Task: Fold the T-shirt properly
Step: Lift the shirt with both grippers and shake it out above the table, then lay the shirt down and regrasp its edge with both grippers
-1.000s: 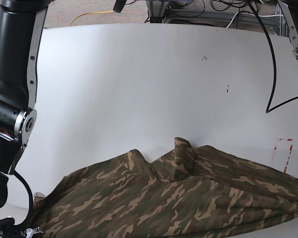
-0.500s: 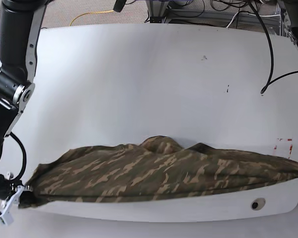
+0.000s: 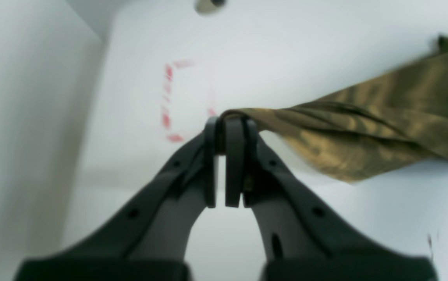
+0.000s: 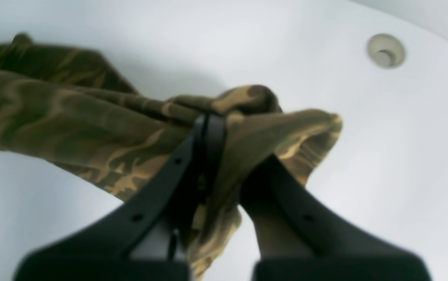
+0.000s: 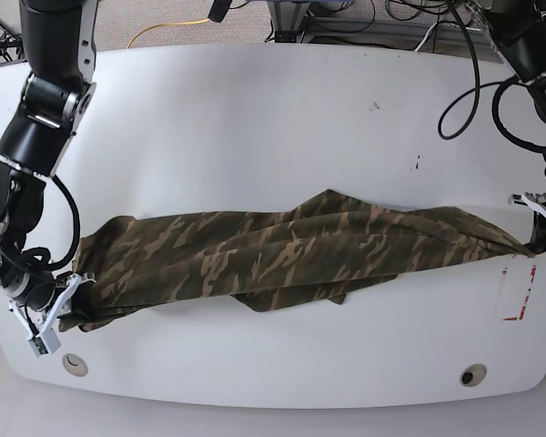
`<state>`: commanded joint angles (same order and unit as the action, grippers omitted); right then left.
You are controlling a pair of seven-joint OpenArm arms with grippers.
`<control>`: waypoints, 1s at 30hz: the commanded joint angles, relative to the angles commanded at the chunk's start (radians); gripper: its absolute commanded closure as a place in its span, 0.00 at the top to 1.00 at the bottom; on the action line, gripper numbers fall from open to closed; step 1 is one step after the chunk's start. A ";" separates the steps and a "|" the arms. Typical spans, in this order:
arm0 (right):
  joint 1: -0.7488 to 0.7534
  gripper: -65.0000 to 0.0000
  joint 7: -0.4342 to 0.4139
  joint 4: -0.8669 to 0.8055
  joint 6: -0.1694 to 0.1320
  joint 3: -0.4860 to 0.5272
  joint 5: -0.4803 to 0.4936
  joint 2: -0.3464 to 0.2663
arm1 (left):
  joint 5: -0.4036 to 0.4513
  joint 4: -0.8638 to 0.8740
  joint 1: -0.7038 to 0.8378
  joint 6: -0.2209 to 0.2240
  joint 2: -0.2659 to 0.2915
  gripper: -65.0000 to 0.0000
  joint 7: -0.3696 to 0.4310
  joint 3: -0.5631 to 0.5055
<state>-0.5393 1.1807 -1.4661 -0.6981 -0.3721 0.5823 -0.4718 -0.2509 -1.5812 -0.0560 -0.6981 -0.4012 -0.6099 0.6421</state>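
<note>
At the near edge of the white table [image 5: 255, 118], two round grommet holes: one by the near-left corner [image 5: 74, 364], one toward the near-right [image 5: 473, 374]. Just behind them, the T-shirt [image 5: 282, 259] is stretched into a long camo band across the table, left to right, bunched and creased, a loose fold sagging from its middle toward the near side.

Right gripper [image 5: 65, 305] (left side of the base view) is clamped on the shirt's left end; in its wrist view [image 4: 212, 121] the jaws are closed tight with the fabric pinched between them, and a flap of camo cloth draped over one finger. A grommet hole shows there too [image 4: 386, 50].

Left gripper [image 5: 543, 237] (right side of base view) grips the opposite end. Wrist view [image 3: 230, 128]: jaws nearly together, a narrow slit lower down, the fabric corner pinched at the tips, and the shirt [image 3: 364, 128] running off taut to the right, lifted clear of the surface near the grip.

Red tape marks [image 5: 517, 289] sit on the table just near-side of the left gripper; also seen, blurred, in the left wrist view [image 3: 169, 101].

Farther back: bare tabletop with a couple of small dark specks [image 5: 375, 106]. Beyond the far edge, cables [image 5: 382, 23] on carpet, including a yellow one [image 5: 168, 27].
</note>
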 joint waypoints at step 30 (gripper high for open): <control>0.600 0.00 0.000 -0.186 0.000 -0.189 -0.003 0.054 | 0.068 0.080 0.315 0.000 0.043 0.01 0.002 0.193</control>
<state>0.0606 1.1807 -1.6517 -0.6981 -0.5608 0.5792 -0.4181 -0.1834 -1.5014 0.2585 -0.6981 -0.3583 -0.6084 0.8355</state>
